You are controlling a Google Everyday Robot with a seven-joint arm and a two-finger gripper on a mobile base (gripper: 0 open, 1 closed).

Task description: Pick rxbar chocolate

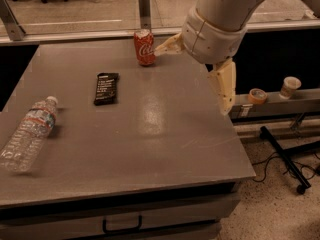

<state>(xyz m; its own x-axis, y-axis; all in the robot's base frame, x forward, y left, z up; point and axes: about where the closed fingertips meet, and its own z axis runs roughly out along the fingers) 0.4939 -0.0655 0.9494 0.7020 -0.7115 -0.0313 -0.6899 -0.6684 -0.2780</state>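
Note:
The rxbar chocolate is a flat black bar with white text, lying on the grey table left of centre. My gripper hangs above the table's right side, well to the right of the bar and not touching it. Its two cream fingers are spread wide: one finger points left towards the soda can, the other points down by the table's right edge. Nothing is between them.
A red soda can stands upright at the table's back edge, close to the left finger. A clear water bottle lies on its side at the left. A paper cup and a tape roll sit on a ledge at the right.

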